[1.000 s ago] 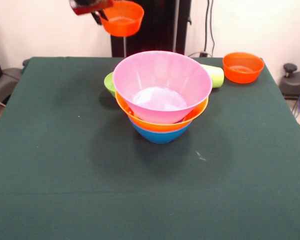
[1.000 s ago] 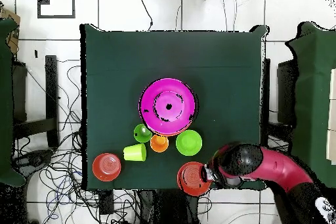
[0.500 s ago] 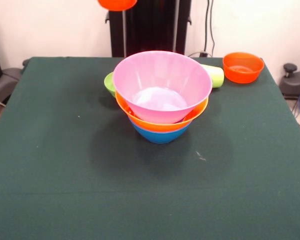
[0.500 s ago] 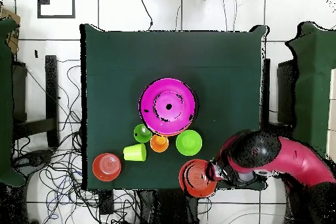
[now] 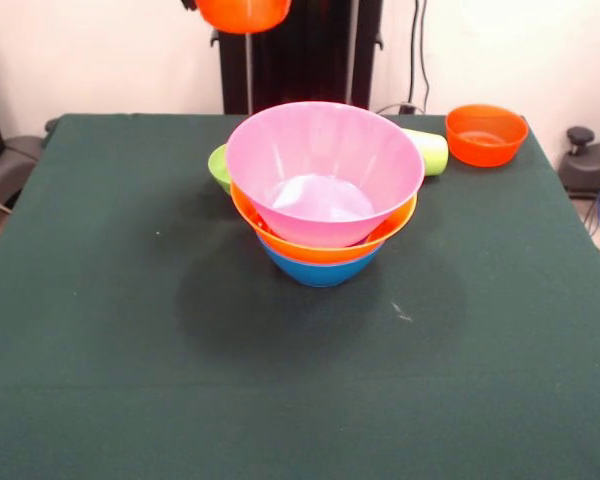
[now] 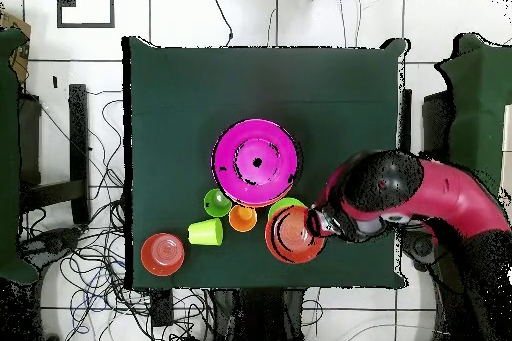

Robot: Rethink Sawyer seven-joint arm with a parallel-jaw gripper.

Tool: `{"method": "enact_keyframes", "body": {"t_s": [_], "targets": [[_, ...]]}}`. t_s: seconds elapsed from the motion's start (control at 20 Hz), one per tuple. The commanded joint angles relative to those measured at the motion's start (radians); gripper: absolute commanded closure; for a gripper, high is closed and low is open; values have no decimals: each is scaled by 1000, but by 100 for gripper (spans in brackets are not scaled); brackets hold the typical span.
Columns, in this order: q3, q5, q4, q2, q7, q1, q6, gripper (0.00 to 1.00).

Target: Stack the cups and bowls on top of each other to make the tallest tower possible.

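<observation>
Arm swung inward since last look: claw [image 6: 318,225] carrying orange bowl [image 6: 294,234], now above green bowl [image 6: 284,205]. Tower [image 5: 324,190] three bowls high, table centre. Remaining: cups, small bowls beside it.

Tower [image 5: 323,190] likely blocks centre; near table [image 5: 280,400] open.

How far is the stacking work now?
Done: pink bowl nested over a yellow-orange and a blue bowl. In hand: the end effector carries an orange bowl above the table. Left: another orange bowl, green bowls and cups.
</observation>
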Motion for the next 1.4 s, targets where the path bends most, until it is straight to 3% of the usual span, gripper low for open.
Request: {"method": "enact_keyframes", "body": {"t_s": [0.05,0.3,1.4], "targets": [[55,-41,-201,112,-59,82,-2,100],[42,-48,-268,159,-37,120,4,100],[-31,-97,-359,300,61,228,-110,100]]}}
